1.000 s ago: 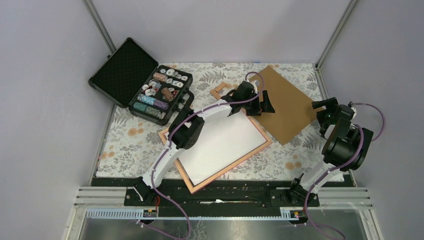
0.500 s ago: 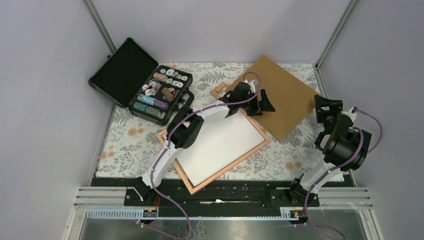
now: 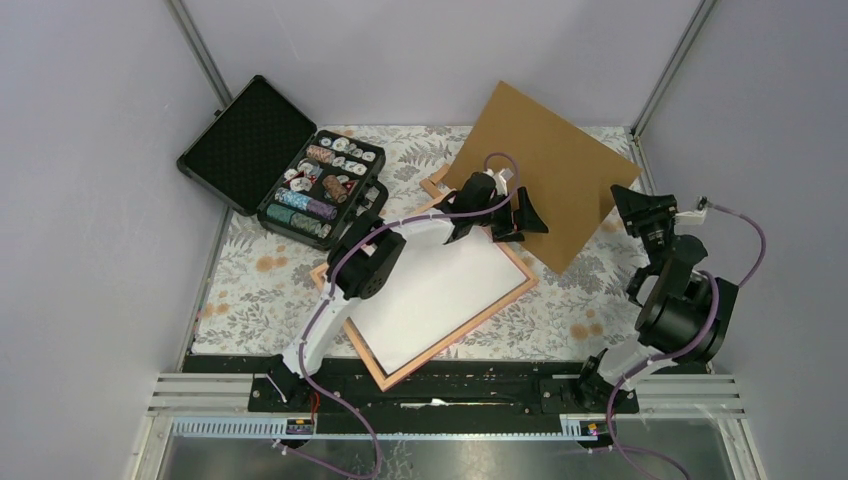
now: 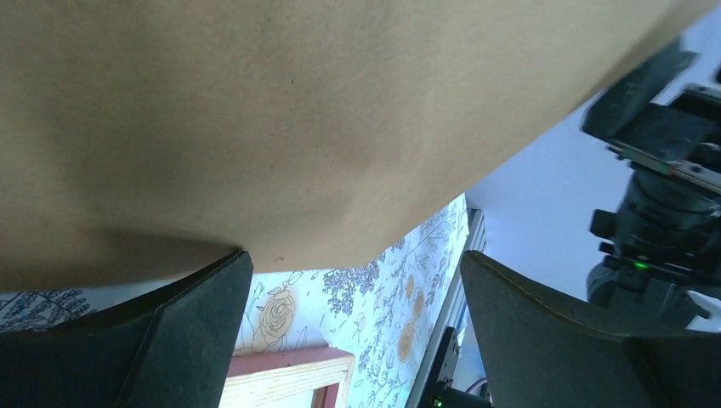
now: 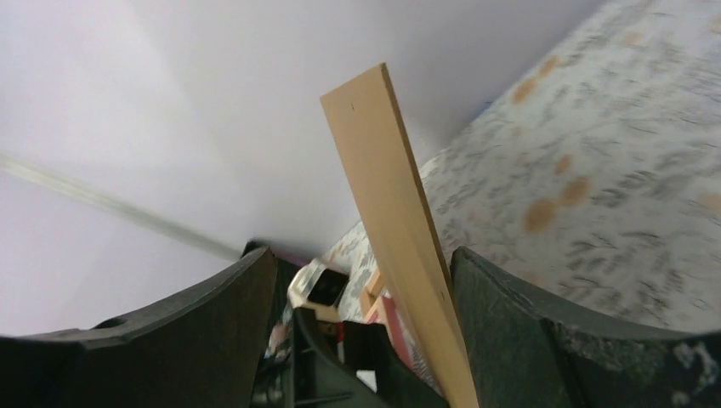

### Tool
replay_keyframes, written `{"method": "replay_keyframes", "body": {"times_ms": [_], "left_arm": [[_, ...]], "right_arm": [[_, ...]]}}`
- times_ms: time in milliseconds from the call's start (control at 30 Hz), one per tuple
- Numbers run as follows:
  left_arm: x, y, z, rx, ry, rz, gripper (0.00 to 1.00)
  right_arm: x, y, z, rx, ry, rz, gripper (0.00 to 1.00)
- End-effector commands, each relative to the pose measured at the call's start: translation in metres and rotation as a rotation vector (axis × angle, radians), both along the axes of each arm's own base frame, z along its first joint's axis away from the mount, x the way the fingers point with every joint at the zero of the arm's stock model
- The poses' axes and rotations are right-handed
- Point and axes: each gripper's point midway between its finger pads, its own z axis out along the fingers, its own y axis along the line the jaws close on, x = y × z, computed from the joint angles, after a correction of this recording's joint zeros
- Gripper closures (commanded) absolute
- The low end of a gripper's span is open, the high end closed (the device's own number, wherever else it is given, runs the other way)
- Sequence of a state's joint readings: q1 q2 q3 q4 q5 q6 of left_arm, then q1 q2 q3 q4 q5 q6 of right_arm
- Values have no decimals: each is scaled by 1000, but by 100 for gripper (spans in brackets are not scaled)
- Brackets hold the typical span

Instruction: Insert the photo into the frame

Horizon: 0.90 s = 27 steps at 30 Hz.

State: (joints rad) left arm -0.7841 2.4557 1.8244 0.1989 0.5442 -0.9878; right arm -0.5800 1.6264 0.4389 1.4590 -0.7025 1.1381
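Observation:
The photo (image 3: 435, 295) lies white back up inside the pinkish-orange frame (image 3: 460, 335) in the middle of the table. A corner of the frame (image 4: 289, 378) shows in the left wrist view. A plain brown board (image 3: 545, 160) stands tilted up behind them, its far edge high. My left gripper (image 3: 522, 217) is open over the board's near left edge. One left finger (image 4: 195, 314) is at the board's upper face. My right gripper (image 3: 628, 205) is open at the board's right edge. That edge (image 5: 400, 212) runs between its fingers, close to the right finger (image 5: 544, 331).
An open black case (image 3: 325, 190) of poker chips sits at the back left, its lid (image 3: 245, 140) laid back. A small wooden piece (image 3: 437, 183) lies behind the frame. A floral cloth (image 3: 260, 280) covers the table; walls and posts close in on three sides.
The brown board has risen from flat on the table to steeply tilted. The left gripper stayed over it. The right gripper swung in to straddle the board's right edge, jaws narrowing.

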Motion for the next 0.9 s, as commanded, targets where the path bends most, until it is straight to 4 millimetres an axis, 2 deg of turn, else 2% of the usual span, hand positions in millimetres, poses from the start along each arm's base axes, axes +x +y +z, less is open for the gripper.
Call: {"method": "replay_keyframes", "body": {"times_ms": [0, 200, 500, 633, 733, 800, 833, 867], "left_arm": [[-15, 7, -24, 63, 31, 3, 2], [-21, 9, -22, 61, 28, -1, 2], [-29, 18, -16, 57, 9, 12, 2], [-32, 17, -15, 49, 8, 8, 2], [-35, 17, -13, 47, 9, 4, 2], [-36, 19, -5, 31, -10, 10, 2], [-37, 20, 1, 20, -24, 12, 2], [-38, 22, 8, 10, -36, 16, 2]], "right_arm": [[-22, 58, 41, -229, -167, 215, 19], [-36, 87, 39, -286, -208, 300, 21], [-45, 104, 34, -427, -239, 306, 30], [-40, 117, 32, -480, -231, 316, 44], [-31, 117, 31, -531, -189, 274, 57], [-26, 113, 32, -582, -154, 239, 68], [-24, 111, 34, -606, -141, 222, 70], [-24, 111, 37, -631, -142, 212, 77]]}}
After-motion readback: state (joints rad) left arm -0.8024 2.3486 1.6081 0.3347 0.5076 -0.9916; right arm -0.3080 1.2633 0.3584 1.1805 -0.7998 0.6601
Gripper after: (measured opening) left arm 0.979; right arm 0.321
